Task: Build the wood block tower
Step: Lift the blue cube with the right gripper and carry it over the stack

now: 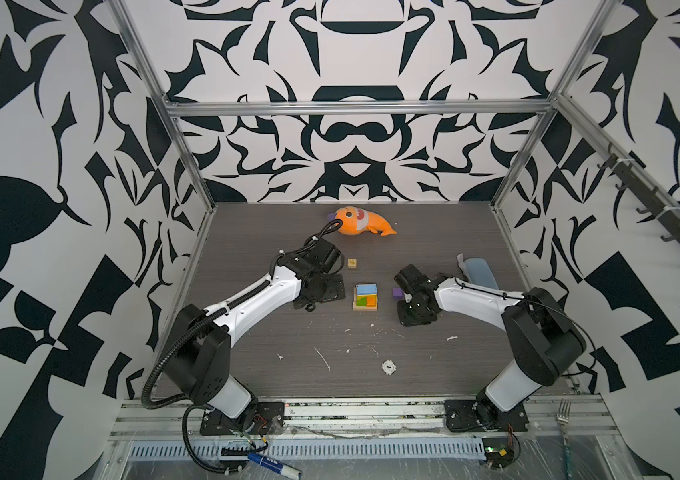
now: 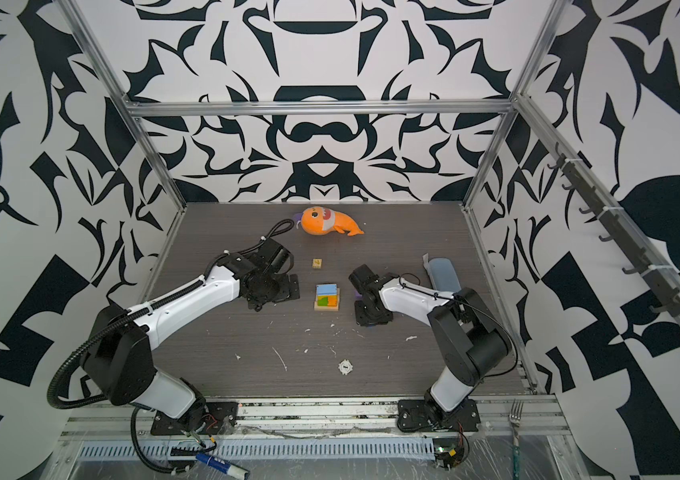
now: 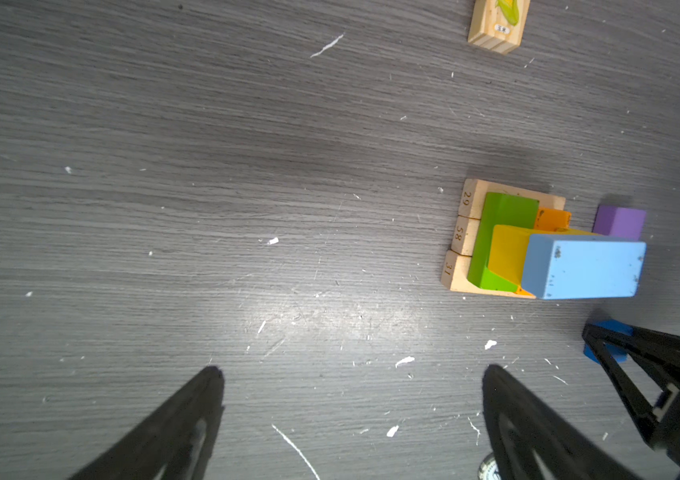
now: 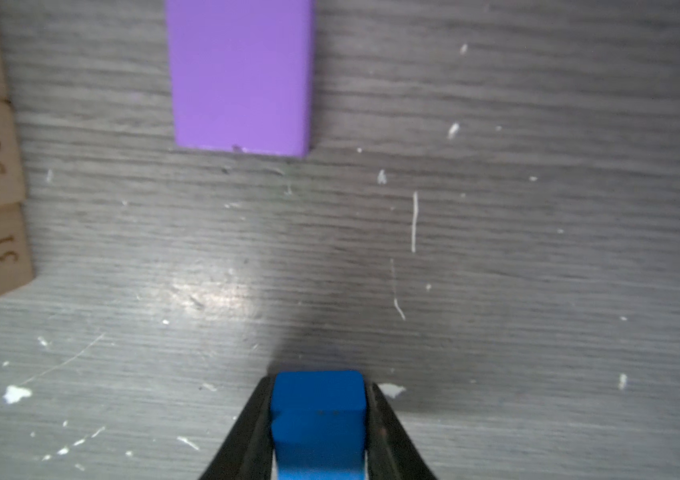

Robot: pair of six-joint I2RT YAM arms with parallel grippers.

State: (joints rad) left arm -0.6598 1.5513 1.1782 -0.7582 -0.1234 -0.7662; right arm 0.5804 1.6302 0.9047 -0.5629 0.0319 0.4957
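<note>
The wood block tower [image 1: 366,297] [image 2: 327,297] stands mid-table. Three tan bars [image 3: 460,237] numbered 29, 58 and 31 form its base, with green [image 3: 496,232], orange and yellow bricks above and a light-blue brick [image 3: 583,270] on top. Just right of it on the table lies a purple cube [image 1: 397,293] [image 4: 242,75]. My right gripper [image 4: 318,386] [image 1: 413,311] is low at the table, right of the tower, shut on a blue cube [image 4: 318,399] [image 3: 610,328]. My left gripper [image 3: 350,370] [image 1: 321,296] hovers left of the tower, open and empty.
A tan picture block [image 1: 352,263] [image 3: 496,25] lies behind the tower. An orange plush fish [image 1: 361,222] sits at the back. A blue-grey object [image 1: 480,272] lies at the right edge. A white round token [image 1: 388,367] and white flecks lie on the front part of the table.
</note>
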